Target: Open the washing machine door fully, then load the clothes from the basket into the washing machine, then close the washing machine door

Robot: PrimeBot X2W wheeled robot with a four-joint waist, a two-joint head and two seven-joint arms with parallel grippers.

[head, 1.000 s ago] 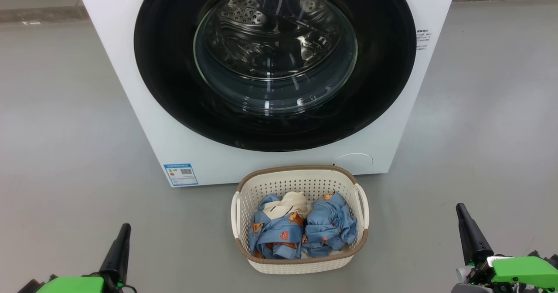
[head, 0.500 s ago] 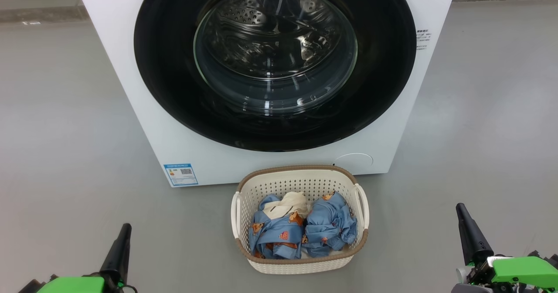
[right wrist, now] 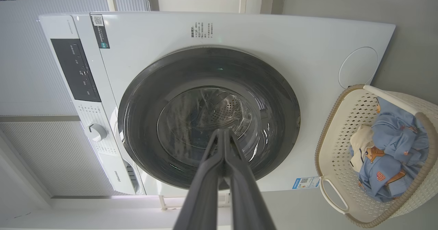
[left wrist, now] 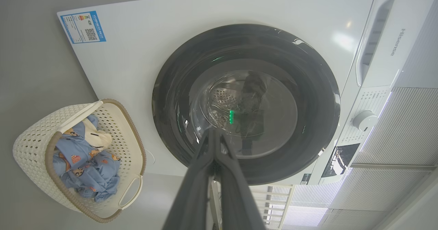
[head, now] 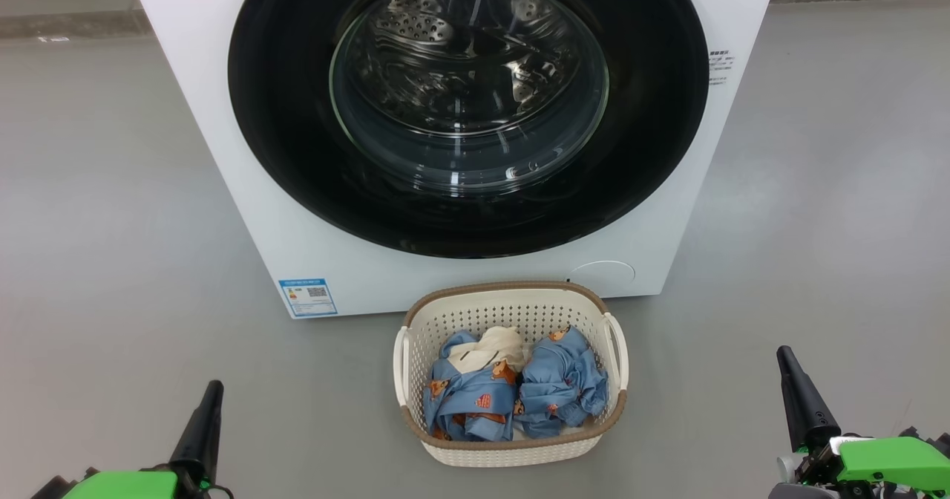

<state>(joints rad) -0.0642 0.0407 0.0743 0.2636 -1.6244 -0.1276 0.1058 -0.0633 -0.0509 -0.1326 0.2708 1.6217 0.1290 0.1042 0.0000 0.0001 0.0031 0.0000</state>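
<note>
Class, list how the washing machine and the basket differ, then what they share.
The washing machine is large and white; the basket is small, cream and brown-rimmed. The washing machine is closed by its door; the basket is open-topped. The basket holds the clothes; none show in the washing machine. Both stand on the grey floor.

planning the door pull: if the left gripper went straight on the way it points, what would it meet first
Probably the washing machine door, at its glass centre: the shut left gripper aims there in its wrist view, with nothing between. Depth is unclear.
</note>
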